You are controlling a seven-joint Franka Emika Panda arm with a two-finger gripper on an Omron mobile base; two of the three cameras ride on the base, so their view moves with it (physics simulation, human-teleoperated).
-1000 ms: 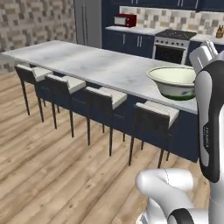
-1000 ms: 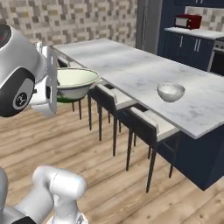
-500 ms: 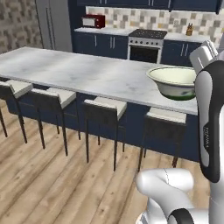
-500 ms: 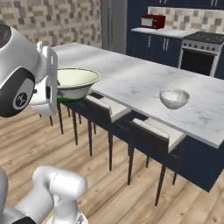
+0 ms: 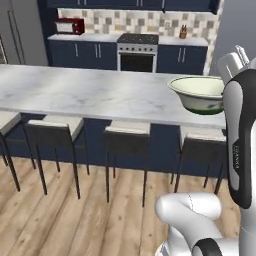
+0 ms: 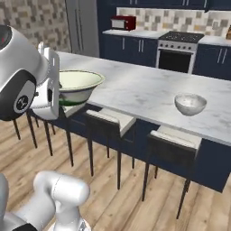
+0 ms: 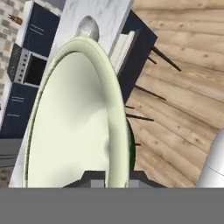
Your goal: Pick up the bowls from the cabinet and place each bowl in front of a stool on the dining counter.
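Observation:
My gripper (image 7: pixel 114 179) is shut on the near rim of the cream bowl (image 7: pixel 74 118), whose green outer pattern shows in the left base view (image 5: pixel 200 95). I hold that bowl (image 6: pixel 77 85) in the air short of the dining counter (image 5: pixel 95 92) and its stools (image 5: pixel 200 137). The grey-white marbled bowl (image 6: pixel 190 103) stands on the marble slab (image 6: pixel 144 90) to the right, in front of a stool (image 6: pixel 173 140). It also peeks over the cream bowl's rim as a small grey bowl (image 7: pixel 87 28). The cabinet is out of view.
A row of dark stools (image 5: pixel 125 135) with pale seats is tucked under the counter's near side. Behind the counter stand a stove (image 5: pixel 137 50), low navy cupboards (image 5: pixel 90 52) and a red toaster oven (image 5: pixel 70 26). Wooden floor (image 6: pixel 122 198) lies in front.
The whole scene has swung across both base views: the base has moved and now faces the counter more squarely. The cream bowl stays held in the same place relative to the arm.

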